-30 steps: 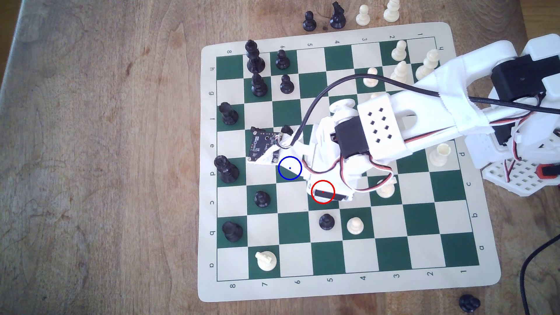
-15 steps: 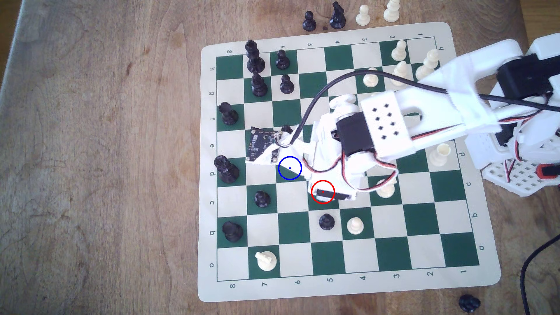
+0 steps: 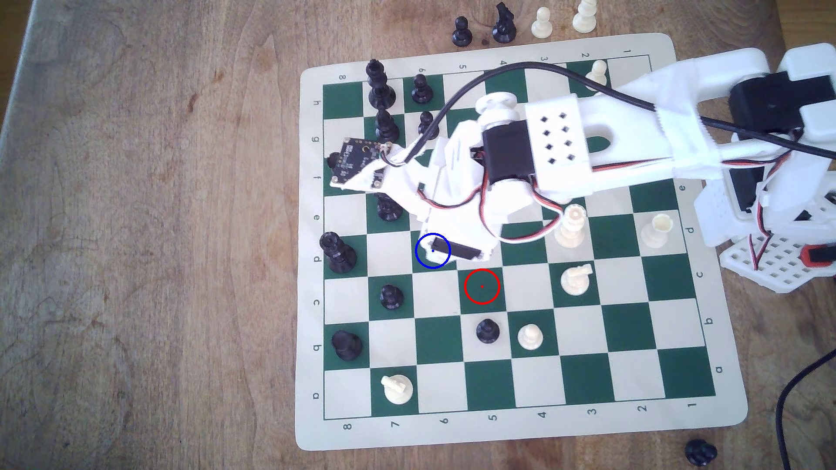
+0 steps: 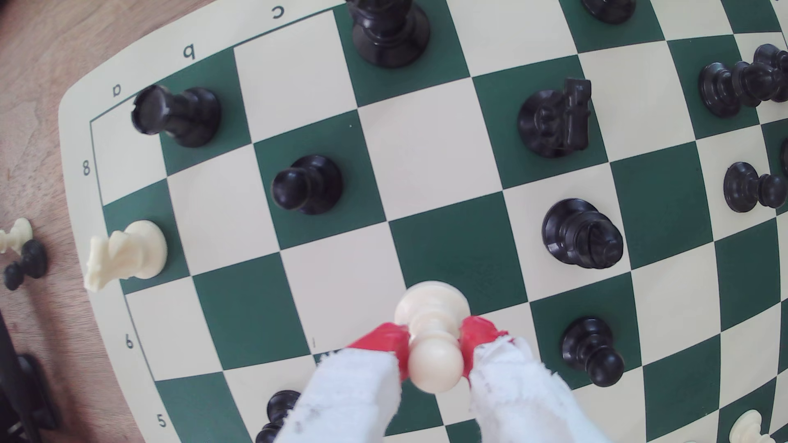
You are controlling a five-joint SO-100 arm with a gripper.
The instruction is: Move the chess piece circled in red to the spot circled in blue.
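Hand [image 4: 435, 340]: closed on the cream piece, its red-tipped fingers [image 4: 383, 340] pressing the piece's neck from both sides.
Cream piece [image 4: 433, 336]: clamped between the fingers, round head toward the wrist, round base pointing away toward the board; the wrist view cannot settle whether the base touches the board.
Blue ring [image 3: 433, 251]: in the exterior view the end of the hand overlaps it, covering most of the dark green square inside.
Red ring [image 3: 482, 286]: a bare green square, just beside the hand toward the exterior view's right and nearer the "a" edge.
Board [image 3: 588, 420]: green and cream mat lying on the wooden desk [image 3: 158, 226], under the hand.
Black pawn [image 4: 590, 351]: standing on the square just beside the hand's finger.
Black knight [image 4: 582, 234]: a little ahead of the hand, apart from the cream piece.
Cream knight [image 4: 128, 251]: well apart from the hand, near the board's rim.
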